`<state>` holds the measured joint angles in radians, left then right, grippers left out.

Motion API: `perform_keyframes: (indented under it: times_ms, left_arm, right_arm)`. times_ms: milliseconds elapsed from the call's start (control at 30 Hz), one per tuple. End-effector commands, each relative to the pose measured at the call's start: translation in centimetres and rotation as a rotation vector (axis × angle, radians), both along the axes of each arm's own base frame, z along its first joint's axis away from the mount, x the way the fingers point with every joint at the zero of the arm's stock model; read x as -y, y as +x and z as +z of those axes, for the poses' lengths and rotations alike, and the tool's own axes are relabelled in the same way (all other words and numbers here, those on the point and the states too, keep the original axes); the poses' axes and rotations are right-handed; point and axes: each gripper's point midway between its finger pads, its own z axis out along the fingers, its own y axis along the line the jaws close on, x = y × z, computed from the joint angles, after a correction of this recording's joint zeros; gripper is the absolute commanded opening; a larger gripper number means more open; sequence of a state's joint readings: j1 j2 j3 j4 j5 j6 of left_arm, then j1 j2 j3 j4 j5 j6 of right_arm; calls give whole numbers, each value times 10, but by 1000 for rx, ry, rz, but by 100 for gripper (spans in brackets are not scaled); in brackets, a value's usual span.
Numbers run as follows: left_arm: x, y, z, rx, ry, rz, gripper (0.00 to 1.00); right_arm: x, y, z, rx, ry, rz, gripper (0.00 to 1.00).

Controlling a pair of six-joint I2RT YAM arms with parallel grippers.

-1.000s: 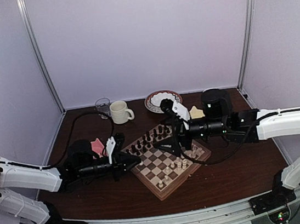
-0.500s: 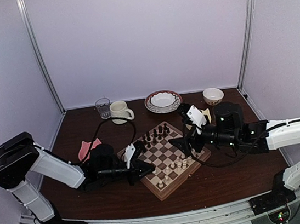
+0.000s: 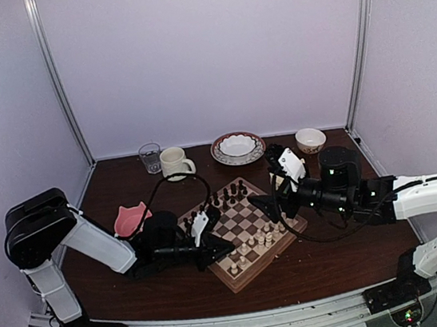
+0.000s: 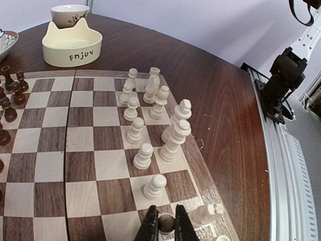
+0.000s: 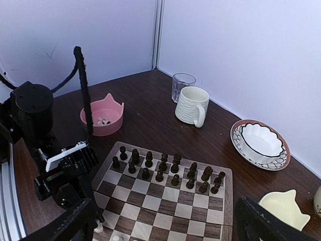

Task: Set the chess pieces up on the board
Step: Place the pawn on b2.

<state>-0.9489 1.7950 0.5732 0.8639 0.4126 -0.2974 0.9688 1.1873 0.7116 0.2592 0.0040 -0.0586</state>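
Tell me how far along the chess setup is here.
Done: dark pieces stand in two rows on the board. In hand: the left fingers are shut on a cream piece at the board's edge. Left: the other cream pieces stand in two rows, and small pieces sit in the pink bowl.

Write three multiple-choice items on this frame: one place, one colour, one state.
1. The pink bowl sits: A) left of the board B) on the board C) inside the mug.
2. The Enjoy bowl is: A) pink B) cream C) black.
3. The right claw is: A) open, empty B) shut on a pawn C) shut on the mug.
Key: 1 A, it stands on the table off the board's left edge; 2 B, the left wrist view shows it pale cream; 3 A, its fingers stand wide apart, gripping nothing.
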Motion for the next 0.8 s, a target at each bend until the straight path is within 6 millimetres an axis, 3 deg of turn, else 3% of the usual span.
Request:
perform_keyframes:
  times_ms: [0,767]
  left_arm:
    - [9,4,3,56,10,3,0]
    - [12,1,-9,65,77,-4,3]
  right_arm:
    - [4,1,7,26,17,-11,100]
    - [6,-2,10,33,22,-2,100]
